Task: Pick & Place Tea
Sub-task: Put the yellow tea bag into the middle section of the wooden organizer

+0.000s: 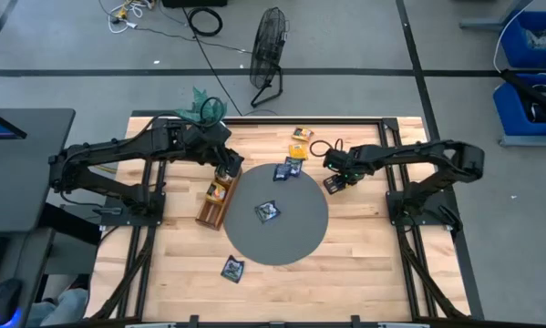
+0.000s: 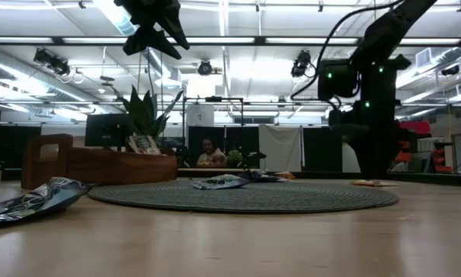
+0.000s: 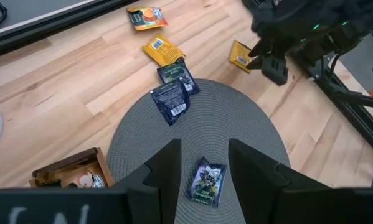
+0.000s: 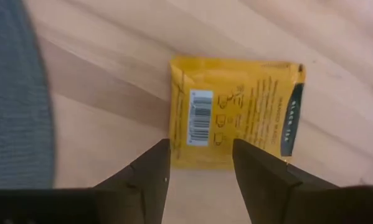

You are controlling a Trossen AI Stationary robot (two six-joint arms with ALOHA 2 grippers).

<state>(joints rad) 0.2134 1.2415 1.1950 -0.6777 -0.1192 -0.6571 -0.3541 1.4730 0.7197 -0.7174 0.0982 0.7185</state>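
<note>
Progress, judged from layout: wooden tray (image 1: 217, 195), touching the round mat (image 1: 295, 239) on its left-arm side, already holds a few tea sachets (image 3: 80, 180). Most tea is still out. One dark sachet (image 1: 267, 212) lies mid-mat, two dark ones (image 3: 174, 93) overlap at the mat's far edge, two yellow ones (image 3: 155, 34) just beyond them, one dark sachet (image 1: 232, 269) off the mat's near side.

Right gripper (image 4: 198, 163) hangs over a yellow sachet (image 4: 236, 121) beside the mat, jaws spread, not yet pinching it. Left gripper (image 3: 202, 163) sits above the mat by the tray, jaws apart, empty.
</note>
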